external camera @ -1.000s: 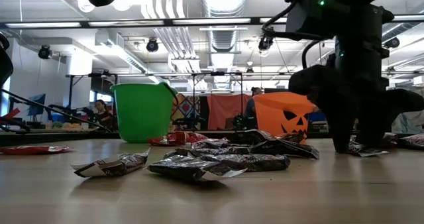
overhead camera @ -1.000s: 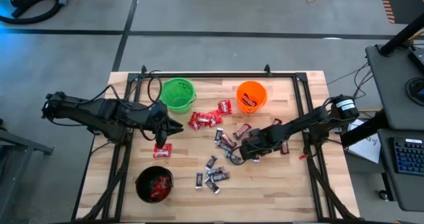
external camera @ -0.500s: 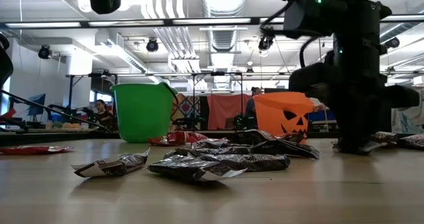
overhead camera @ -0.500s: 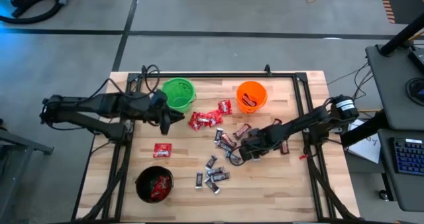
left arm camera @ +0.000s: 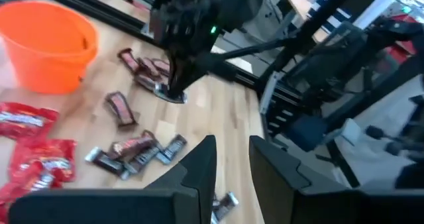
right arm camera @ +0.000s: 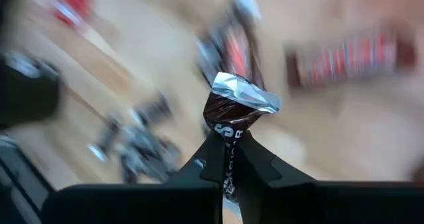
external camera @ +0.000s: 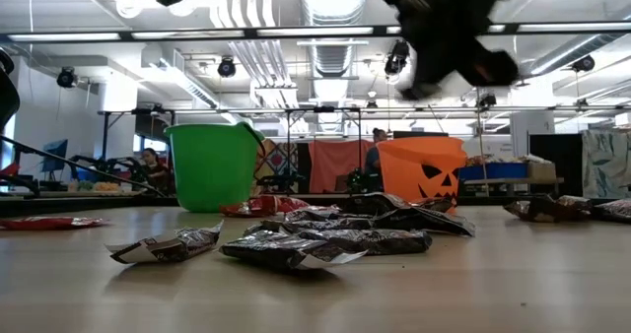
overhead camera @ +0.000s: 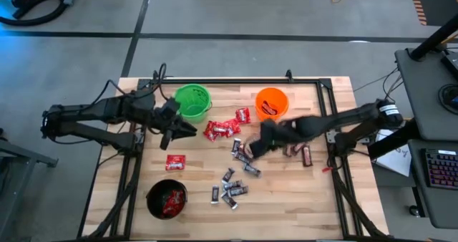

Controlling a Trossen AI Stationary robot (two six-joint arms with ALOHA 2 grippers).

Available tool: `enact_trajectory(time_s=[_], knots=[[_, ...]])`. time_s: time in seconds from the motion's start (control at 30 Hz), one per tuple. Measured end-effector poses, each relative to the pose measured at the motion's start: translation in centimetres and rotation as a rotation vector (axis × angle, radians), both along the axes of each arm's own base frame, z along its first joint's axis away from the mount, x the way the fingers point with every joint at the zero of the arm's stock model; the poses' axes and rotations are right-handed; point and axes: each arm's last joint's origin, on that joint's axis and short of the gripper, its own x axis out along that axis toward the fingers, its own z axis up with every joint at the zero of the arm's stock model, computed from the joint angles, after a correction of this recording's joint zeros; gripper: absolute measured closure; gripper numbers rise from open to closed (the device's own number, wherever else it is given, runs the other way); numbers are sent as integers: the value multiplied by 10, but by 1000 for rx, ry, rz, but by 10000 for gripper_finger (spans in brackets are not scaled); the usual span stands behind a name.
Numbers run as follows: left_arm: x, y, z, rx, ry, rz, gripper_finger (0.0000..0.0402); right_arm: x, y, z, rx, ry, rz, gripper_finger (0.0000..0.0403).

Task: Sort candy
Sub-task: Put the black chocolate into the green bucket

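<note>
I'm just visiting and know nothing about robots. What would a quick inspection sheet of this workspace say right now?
Surface: wooden table, dark frame rails along its edges.
Job's things: red packets between the green bucket and orange bucket; one red packet lies alone; dark bars scattered mid-table; black bucket holds red packets.
Clutter: nothing seen.
Hands: left hand open and empty, near the green bucket; right hand shut on a brown bar, raised off the table near the orange bucket.
Cables: black loops at the table's far left corner.
Surroundings: a person seated far behind the table.
</note>
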Motion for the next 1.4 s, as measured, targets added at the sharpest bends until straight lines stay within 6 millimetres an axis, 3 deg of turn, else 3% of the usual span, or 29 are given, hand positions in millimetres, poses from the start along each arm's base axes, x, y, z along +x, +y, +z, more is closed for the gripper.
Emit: enact_trajectory(time_s=[0.13, 0.27, 0.47, 0.63, 0.87, 1.03, 1.27, 1.4], knots=[[0, 7, -1, 28, 6, 86, 327, 10, -39, 39, -145, -116, 24, 390], [0, 20, -3, 41, 15, 199, 327, 20, -84, 63, -319, -183, 58, 390], [-4, 50, -3, 50, 15, 347, 327, 28, -147, 74, -530, -290, 176, 390], [-7, 74, -3, 179, 21, 446, 327, 32, -191, 67, -643, -430, 376, 390], [-9, 102, -10, 154, 67, 576, 327, 33, -231, 49, -789, -449, 495, 390], [-7, 112, -16, 148, 101, 606, 327, 28, -257, 43, -774, -540, 508, 390], [-7, 121, -16, 113, 69, 560, 327, -3, -282, 51, -694, -518, 370, 390], [-10, 128, -17, 90, 70, 577, 327, -27, -280, 53, -500, -444, 272, 390]])
